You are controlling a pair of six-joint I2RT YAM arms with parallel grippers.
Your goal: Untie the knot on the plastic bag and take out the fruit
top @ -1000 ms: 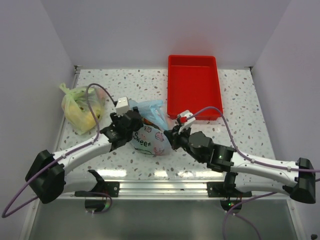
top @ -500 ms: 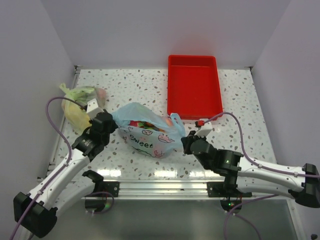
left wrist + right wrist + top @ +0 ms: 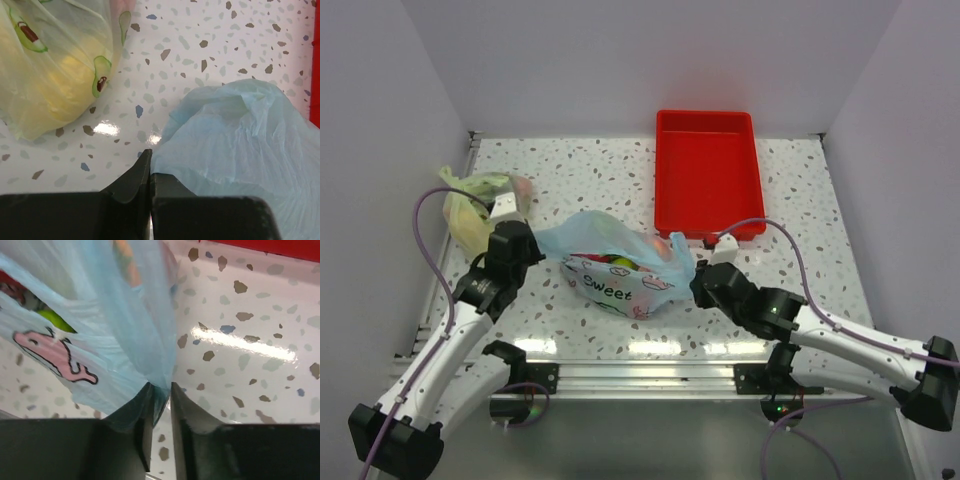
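Speckled stone-look table [image 3: 800, 190], plain white walls around. No knot visible: handles apart, plastic bag [image 3: 620, 288] stretched wide between both arms at table centre, mouth gaping. Grip: left gripper [image 3: 150, 167] clamped tight on one end of film; right gripper [image 3: 161, 390] pinching other handle, slim gap between tips. Untying looks done. Fruit [image 3: 618, 263] not yet out, green and red pieces inside. Film thin, crinkled, see-through pale blue with pink cartoon print; probably floppy and slippery. Rigid red tray [image 3: 661, 170] behind. Yellow-green bag [image 3: 470, 210] at far left.
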